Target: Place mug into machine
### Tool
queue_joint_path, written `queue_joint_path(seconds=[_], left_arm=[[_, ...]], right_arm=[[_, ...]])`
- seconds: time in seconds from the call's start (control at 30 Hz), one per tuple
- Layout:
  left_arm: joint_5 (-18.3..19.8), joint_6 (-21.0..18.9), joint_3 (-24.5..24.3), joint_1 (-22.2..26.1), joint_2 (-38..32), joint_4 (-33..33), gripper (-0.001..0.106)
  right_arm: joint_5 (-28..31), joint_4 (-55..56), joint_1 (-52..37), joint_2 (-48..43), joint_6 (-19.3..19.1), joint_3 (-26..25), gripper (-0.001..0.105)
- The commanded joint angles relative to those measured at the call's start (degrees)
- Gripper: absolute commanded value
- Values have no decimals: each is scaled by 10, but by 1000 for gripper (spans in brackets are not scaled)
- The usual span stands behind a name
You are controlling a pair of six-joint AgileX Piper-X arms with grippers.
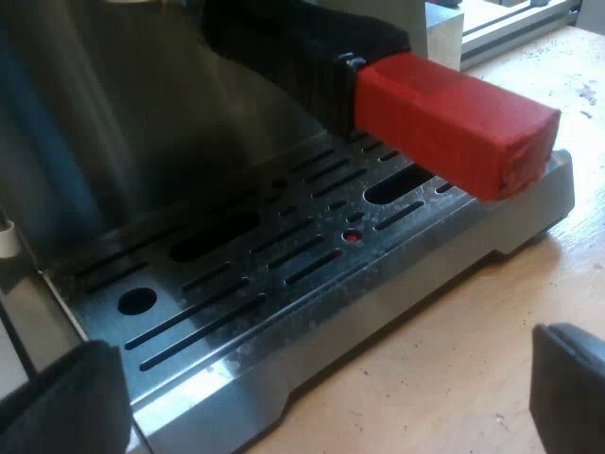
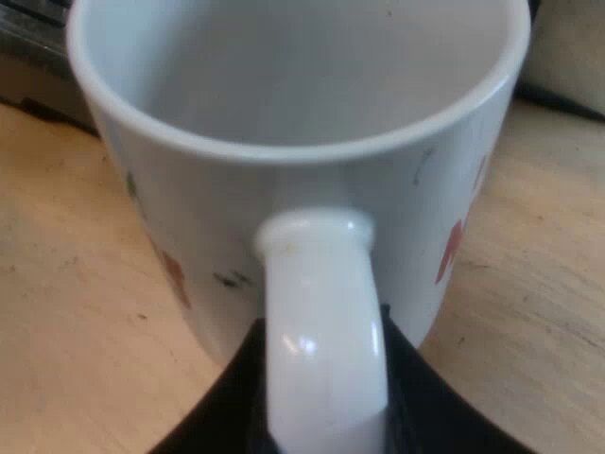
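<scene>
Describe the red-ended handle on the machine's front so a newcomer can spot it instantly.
Find the steel espresso machine and the slotted metal drip tray at its foot. Over that tray a dark handle juts out from the machine's front. It finishes in a blocky red tip, the only big red thing amid bare metal and the pale wooden table.

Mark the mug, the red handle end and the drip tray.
White ceramic mug (image 2: 321,331): right wrist view, its handle.
Red end of holder handle (image 1: 454,99): left wrist view, top face.
Slotted metal drip tray (image 1: 284,331): left wrist view, front rim.
</scene>
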Motion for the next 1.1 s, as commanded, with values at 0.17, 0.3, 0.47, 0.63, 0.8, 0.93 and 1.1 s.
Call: queue_joint_path(seconds=[0.17, 0.3, 0.47, 0.63, 0.8, 0.93, 1.1], left_arm=[[-9, -7, 0, -3, -2, -5, 87], [-9, -7, 0, -3, -2, -5, 87], [-9, -7, 0, -3, -2, -5, 87], [-9, -7, 0, -3, -2, -5, 87], [-9, -7, 0, -3, -2, -5, 87], [-9, -7, 0, -3, -2, -5, 87], [-9, -7, 0, -3, -2, -5, 87]], right_arm=[[101, -155, 86, 102, 32, -9, 0], [123, -228, 107, 160, 39, -9, 0], [123, -317, 109, 233, 51, -9, 0], [123, -358, 109, 291, 51, -16, 0], [123, -415, 109, 344, 51, -20, 0], [123, -453, 109, 379, 51, -23, 0], [123, -457, 109, 411, 51, -41, 0]])
